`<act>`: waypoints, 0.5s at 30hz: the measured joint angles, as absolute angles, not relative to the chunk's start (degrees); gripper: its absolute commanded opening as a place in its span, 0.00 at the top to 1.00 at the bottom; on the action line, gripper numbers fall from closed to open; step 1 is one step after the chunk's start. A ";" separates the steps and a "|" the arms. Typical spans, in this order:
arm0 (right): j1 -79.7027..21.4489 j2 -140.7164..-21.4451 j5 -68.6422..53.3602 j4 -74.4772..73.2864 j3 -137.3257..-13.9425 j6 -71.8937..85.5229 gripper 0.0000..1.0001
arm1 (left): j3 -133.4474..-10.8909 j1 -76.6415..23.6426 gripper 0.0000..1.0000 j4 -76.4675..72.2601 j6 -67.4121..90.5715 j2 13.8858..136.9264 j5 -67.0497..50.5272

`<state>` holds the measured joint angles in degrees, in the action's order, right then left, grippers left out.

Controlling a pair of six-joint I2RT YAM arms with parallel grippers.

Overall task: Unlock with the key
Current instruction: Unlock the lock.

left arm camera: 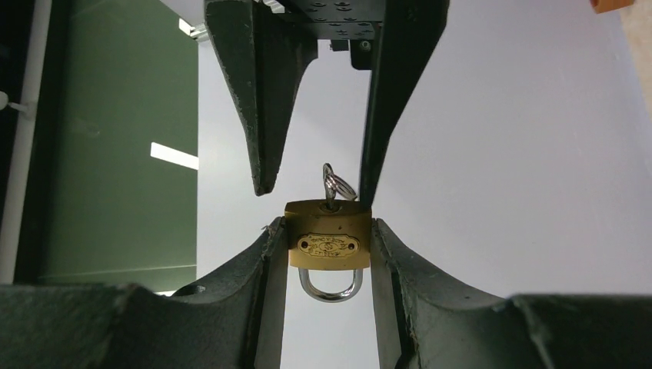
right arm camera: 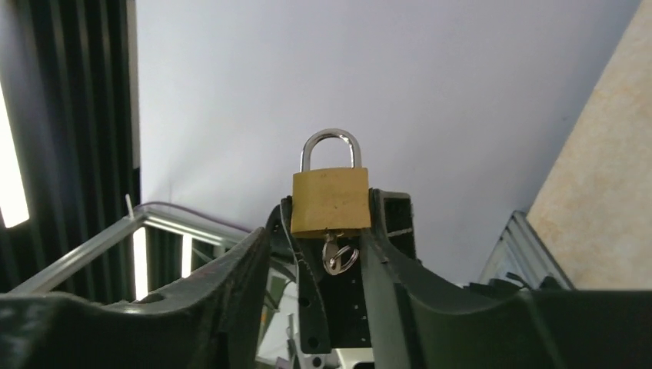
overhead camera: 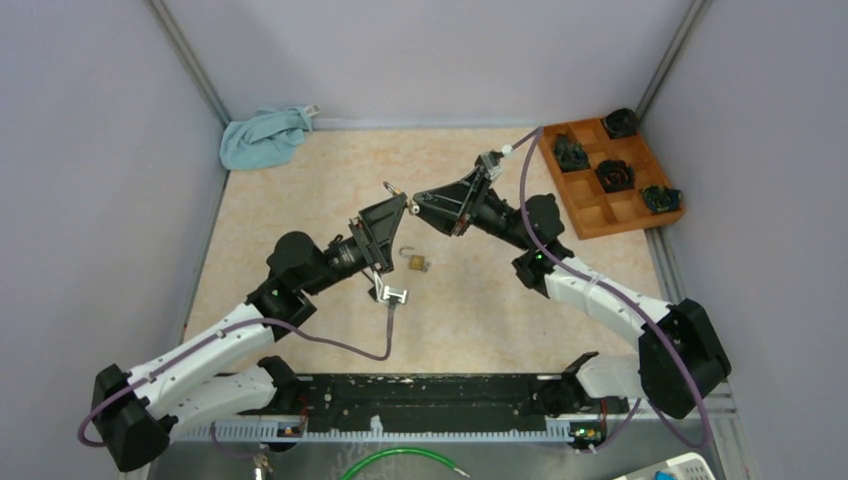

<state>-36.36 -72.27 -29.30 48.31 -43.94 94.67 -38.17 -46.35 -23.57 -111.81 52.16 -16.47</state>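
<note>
A small brass padlock [left arm camera: 328, 242] with a silver shackle is held in the air, with my left gripper [left arm camera: 328, 223] shut on its body from both sides. In the top view the padlock [overhead camera: 397, 198] sits at the left gripper [overhead camera: 400, 207], mid-table. The key [left arm camera: 334, 186] sticks in the keyhole with its split ring hanging free. My right gripper [left arm camera: 315, 192] faces the lock from the other side, open, one finger on each side of the key and not pinching it. In the right wrist view the key [right arm camera: 336, 255] hangs under the padlock [right arm camera: 329, 200], between the open right gripper [right arm camera: 314, 232].
A second small brass padlock [overhead camera: 416, 263] lies on the beige table below the grippers. A blue cloth [overhead camera: 262, 138] is bunched in the far left corner. A wooden compartment tray [overhead camera: 632, 222] with dark objects sits at the far right.
</note>
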 measured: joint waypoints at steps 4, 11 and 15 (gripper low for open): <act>-33.39 -70.76 -31.57 43.83 -44.07 88.20 0.34 | -38.48 -46.52 1.00 -21.87 -109.75 52.34 -16.23; -31.27 -62.13 -31.99 24.93 -50.15 65.17 0.27 | -42.00 -46.76 1.00 -15.25 -103.77 52.51 -15.33; -32.18 -57.74 -29.32 18.92 -52.29 49.95 0.27 | -47.66 -47.62 1.00 -10.33 -98.08 53.87 -13.98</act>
